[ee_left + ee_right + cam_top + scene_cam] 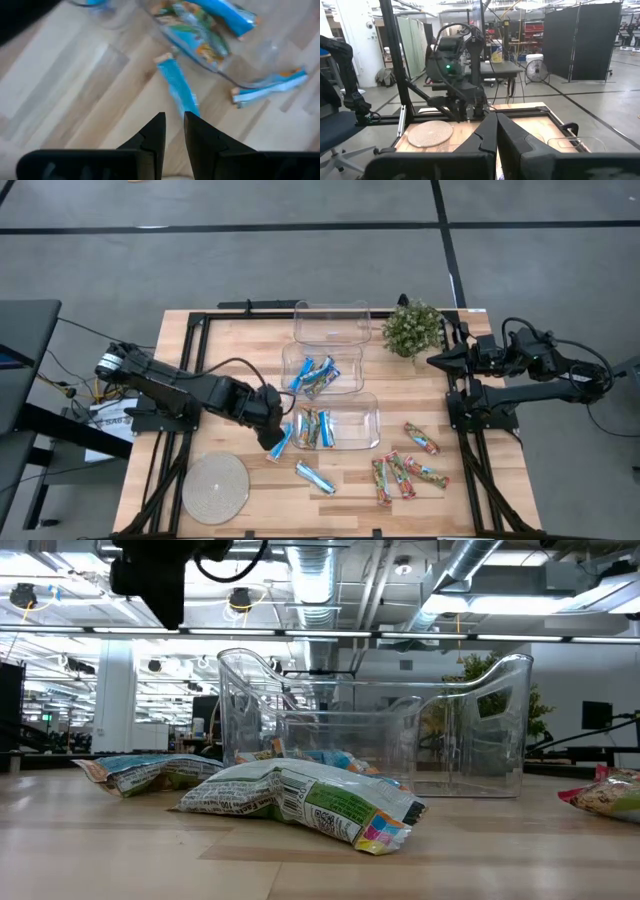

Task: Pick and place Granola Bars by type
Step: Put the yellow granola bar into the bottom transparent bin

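My left gripper stands just left of the near clear bin, its fingers almost together high above a bright blue bar. That bin holds several bars. The middle bin holds blue and mixed bars. A blue-and-white bar and several red-green-orange bars lie loose on the wood. My right gripper waits shut at the table's right far side. My left gripper is above the blue bar, the narrow gap between its fingers about as wide as the bar. The fingers slant down from the table's left and hang well above the bar. The fingertips touch nothing. The bar's far end points at the near bin.
A third clear bin stands at the far side beside a small potted plant. A round woven mat lies at the near left. In the low view, wrapped bars lie in front of a clear bin.
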Tool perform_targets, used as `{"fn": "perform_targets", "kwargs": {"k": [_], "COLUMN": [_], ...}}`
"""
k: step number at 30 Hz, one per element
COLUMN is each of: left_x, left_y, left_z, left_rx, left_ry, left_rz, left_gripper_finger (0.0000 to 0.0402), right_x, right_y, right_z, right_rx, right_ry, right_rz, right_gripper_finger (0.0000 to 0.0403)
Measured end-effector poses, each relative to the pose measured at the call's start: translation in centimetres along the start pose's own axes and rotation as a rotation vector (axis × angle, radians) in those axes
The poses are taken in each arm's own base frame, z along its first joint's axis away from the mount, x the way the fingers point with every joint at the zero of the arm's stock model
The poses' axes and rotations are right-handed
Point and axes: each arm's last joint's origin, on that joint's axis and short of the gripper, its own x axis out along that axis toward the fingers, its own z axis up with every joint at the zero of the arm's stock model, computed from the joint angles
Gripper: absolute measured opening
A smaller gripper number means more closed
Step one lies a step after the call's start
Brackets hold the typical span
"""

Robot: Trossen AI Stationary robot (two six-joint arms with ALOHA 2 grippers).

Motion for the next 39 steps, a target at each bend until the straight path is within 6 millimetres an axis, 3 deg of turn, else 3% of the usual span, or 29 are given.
{"fn": "perform_targets", "kwargs": {"k": [8, 17, 23, 32, 39], "left_x": [1.4, 6.1, 7.7, 7.2, 9.0], "left_y": [-1.3, -4.3, -5.8, -7.0, -6.9], "left_z": [-1.7, -3.7, -4.9, -6.7, -9.7], "left_rx": [-0.002, 0.024, 0.064, 0.098, 0.055], "left_ry": [0.051, 0.128, 0.054, -0.150, -0.225], "left_rz": [0.080, 0.159, 0.164, 0.196, 0.182], "left_gripper_finger": [0.0061, 0.0071, 0.0118, 0.0216, 0.0246], "right_x": [0.0, 0.0, 0.0, 0.0, 0.0], "right_y": [0.0, 0.0, 0.0, 0.0, 0.0], "right_z": [0.0, 0.0, 0.0, 0.0, 0.0], "right_rx": [0.000, 0.000, 0.000, 0.000, 0.000], "right_ry": [0.000, 0.000, 0.000, 0.000, 0.000], "right_rz": [0.000, 0.000, 0.000, 0.000, 0.000], "right_gripper_finger": [0.0000, 0.0000, 0.0000, 0.0000, 0.0000]}}
